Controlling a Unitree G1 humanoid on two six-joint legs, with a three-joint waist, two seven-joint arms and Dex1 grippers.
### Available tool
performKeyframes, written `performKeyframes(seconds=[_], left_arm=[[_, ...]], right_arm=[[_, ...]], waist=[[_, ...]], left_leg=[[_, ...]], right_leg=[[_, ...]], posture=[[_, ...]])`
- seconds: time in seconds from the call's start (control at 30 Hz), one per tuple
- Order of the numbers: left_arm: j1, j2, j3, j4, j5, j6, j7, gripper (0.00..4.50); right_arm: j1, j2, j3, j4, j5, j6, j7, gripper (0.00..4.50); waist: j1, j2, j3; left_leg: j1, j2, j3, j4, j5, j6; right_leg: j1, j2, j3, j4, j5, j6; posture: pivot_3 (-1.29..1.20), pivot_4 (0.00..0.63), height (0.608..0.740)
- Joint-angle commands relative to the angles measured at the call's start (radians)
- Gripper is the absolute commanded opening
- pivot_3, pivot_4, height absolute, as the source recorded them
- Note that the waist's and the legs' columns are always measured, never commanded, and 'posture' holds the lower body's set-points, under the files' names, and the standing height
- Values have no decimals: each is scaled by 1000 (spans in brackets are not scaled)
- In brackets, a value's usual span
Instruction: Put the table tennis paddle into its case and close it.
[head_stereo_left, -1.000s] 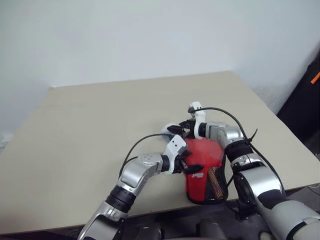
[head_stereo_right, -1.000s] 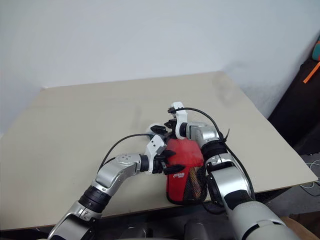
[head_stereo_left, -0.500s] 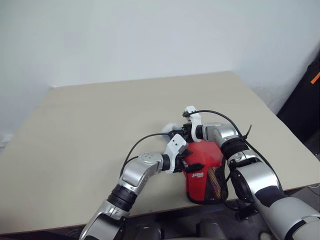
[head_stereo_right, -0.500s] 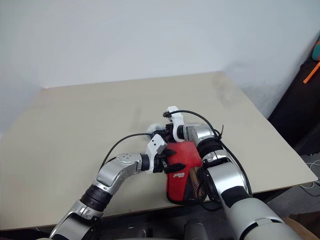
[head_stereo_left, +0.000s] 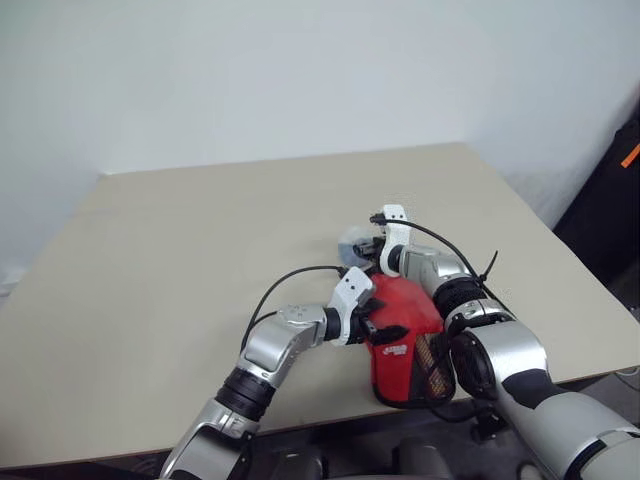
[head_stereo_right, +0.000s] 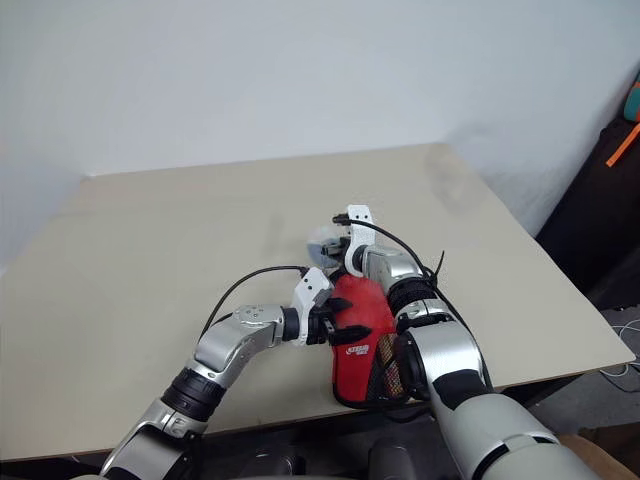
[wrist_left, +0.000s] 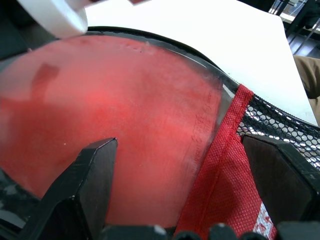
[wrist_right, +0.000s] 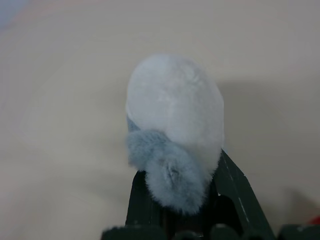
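Right wrist view: I see right gripper (wrist_right: 187, 200) pinching fluffy grey ball (wrist_right: 175, 130). Left wrist view: left gripper (wrist_left: 180, 200) spread over case (wrist_left: 130, 115), mesh beside one finger.

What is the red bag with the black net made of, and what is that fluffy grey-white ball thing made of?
The red paddle-shaped case looks like woven fabric: a fine grid weave shows on it, with black open mesh beside it and a cloudy clear-plastic panel over red. The small grey-white fluffy ball looks like soft fur or plush, probably synthetic; its fuzzy edge suggests this. The right gripper is pinching it.
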Motion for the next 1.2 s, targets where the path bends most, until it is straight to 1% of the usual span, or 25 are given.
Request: performKeyframes(seconds=[0.03,0.13,0.27,0.47,0.6,0.67,0.83,0.97,1.2], left_arm=[[25,6,-25,77,36,62,16,4228],[23,2,-22,81,37,60,19,4228],[24,-1,-20,83,37,60,21,4228],[30,-1,-24,78,36,64,20,4228],[31,0,-29,77,35,66,15,4228],[31,2,-33,76,35,69,10,4228],[29,5,-40,82,34,72,-3,4228],[24,3,-49,89,37,70,-13,4228],[17,3,-56,98,38,73,-30,4228]], right_arm=[[-56,-27,-42,-3,-5,-79,-75,197],[-54,-80,-87,13,12,-103,-130,196],[-49,-131,-144,18,35,-98,-161,194],[11,-215,-202,-58,71,-31,-131,173],[101,-262,-214,-210,102,64,-98,172],[173,-293,-230,-337,131,142,-95,171],[354,-349,-276,-639,190,309,-124,171],[466,-378,-303,-806,223,406,-137,170],[698,-468,-379,-1123,361,579,-58,144]], waist=[[0,0,0],[1,0,0],[0,0,0],[1,0,0],[1,0,0],[1,0,0],[2,0,0],[5,0,0],[27,-1,1]], left_leg=[[0,0,0,0,0,0],[0,0,0,0,0,0],[0,0,0,0,0,0],[0,0,0,0,0,0],[0,0,0,0,0,0],[0,0,0,0,0,0],[-1,0,1,0,0,0],[-2,0,1,0,0,0],[-3,0,3,1,0,0]], right_leg=[[0,0,0,0,0,0],[1,0,0,0,0,0],[1,0,0,-1,0,0],[1,0,1,-1,0,0],[2,0,1,-2,0,0],[2,0,1,-2,0,0],[2,0,2,-2,-1,1],[1,0,2,-2,-1,1],[0,0,3,-3,-2,2]], posture=[[0,0,740],[0,0,740],[0,0,740],[0,0,740],[0,0,740],[0,0,740],[0,0,740],[0,0,740],[0,0,740]])
